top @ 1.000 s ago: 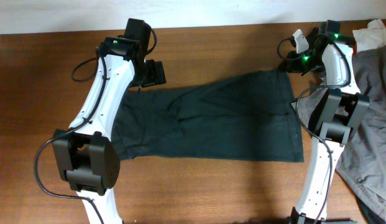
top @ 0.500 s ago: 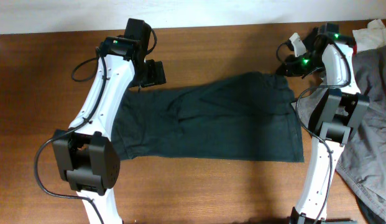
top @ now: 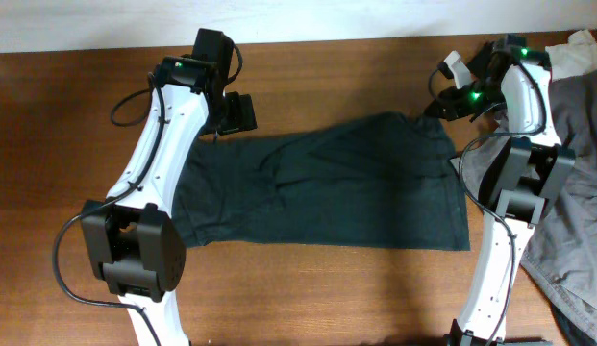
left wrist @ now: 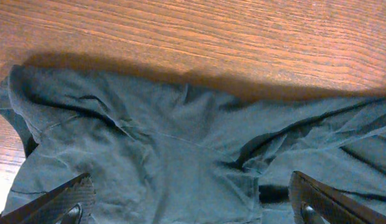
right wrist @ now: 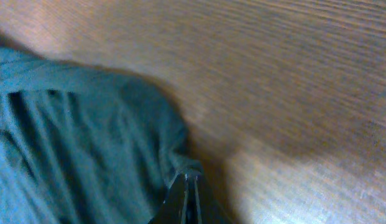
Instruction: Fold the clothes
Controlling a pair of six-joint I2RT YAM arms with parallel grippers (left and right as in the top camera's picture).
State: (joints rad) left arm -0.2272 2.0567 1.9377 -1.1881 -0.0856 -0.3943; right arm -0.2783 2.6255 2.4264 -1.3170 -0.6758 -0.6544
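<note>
A dark green garment (top: 327, 187) lies spread flat across the middle of the wooden table. My left gripper (top: 221, 130) hangs over its far left corner, jaws wide open and empty; in the left wrist view the cloth (left wrist: 180, 143) fills the space between my open fingers (left wrist: 193, 208). My right gripper (top: 435, 108) is at the garment's far right corner and is shut on a pinch of the cloth edge (right wrist: 180, 163), fingertips together (right wrist: 191, 182). That corner is lifted and drawn a little inward.
A pile of grey and white clothes (top: 572, 144) lies at the right edge of the table, behind my right arm. Bare wooden table (top: 48, 173) stretches to the left and in front of the garment.
My right gripper has risen a little and moved slightly toward me with the garment's far right corner, pulling that corner inward. My left arm has stayed still.
</note>
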